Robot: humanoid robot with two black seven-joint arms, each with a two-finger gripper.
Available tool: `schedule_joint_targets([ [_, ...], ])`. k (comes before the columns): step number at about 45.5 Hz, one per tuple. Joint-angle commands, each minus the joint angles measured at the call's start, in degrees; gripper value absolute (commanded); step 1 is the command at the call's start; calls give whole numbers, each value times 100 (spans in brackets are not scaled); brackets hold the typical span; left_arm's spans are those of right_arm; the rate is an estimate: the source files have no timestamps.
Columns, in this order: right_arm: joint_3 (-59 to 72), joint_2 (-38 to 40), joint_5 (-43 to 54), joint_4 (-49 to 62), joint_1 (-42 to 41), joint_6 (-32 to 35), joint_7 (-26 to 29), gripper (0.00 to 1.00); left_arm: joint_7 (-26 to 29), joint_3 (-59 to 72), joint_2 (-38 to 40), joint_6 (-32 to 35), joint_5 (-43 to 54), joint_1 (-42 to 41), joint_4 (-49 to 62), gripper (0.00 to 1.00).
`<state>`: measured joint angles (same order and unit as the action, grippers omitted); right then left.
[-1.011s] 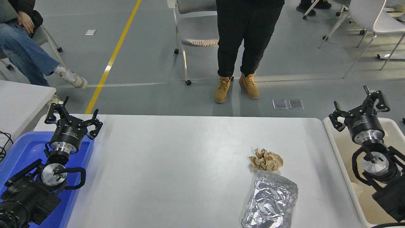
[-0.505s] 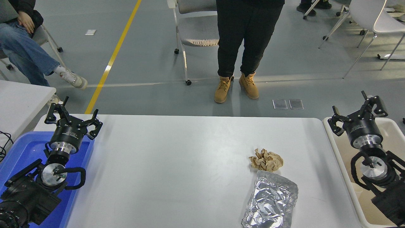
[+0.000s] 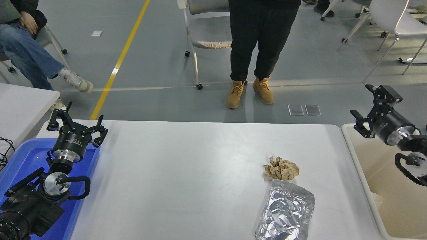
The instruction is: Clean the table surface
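Observation:
The white table surface (image 3: pixel 186 173) fills the middle of the head view. A crumpled brown paper ball (image 3: pixel 281 168) lies on it right of centre. A flattened silver foil bag (image 3: pixel 286 215) lies just in front of the ball, at the near edge. My right gripper (image 3: pixel 371 105) is open and empty, turned toward the left, above the beige tub's far left corner and well to the right of the paper ball. My left gripper (image 3: pixel 76 121) is open and empty, parked at the lower left over the blue tray.
A beige plastic tub (image 3: pixel 358 156) stands off the table's right end, with a small white cup (image 3: pixel 376 199) inside. A blue tray (image 3: pixel 25 156) sits at the left end. A smaller white table (image 3: pixel 20 103) is at far left. A person in tan boots (image 3: pixel 248 91) stands beyond the far edge.
My right arm has swung right and up, and its gripper has turned from pointing away to pointing left. The paper ball, foil bag and left arm have not moved.

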<state>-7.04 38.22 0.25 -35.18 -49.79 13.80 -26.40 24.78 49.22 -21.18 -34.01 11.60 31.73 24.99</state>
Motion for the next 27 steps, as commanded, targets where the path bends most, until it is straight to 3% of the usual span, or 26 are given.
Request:
schedule_joint_targets([
  [1,1836,537,1686,38,-1006,360,20,98,0,0,0,0,1,0,5,100],
  [8,2769,853,2970,11,-1455,844,-6,98,0,0,0,0,1,0,5,100],
  [17,2717,1503,4184,-243,-1464,1160,-94,98,0,0,0,0,1,0,5,100],
  [27,2708,2936,4914,-2079,-1358,1178,-340,98,0,0,0,0,1,0,-3,100],
])
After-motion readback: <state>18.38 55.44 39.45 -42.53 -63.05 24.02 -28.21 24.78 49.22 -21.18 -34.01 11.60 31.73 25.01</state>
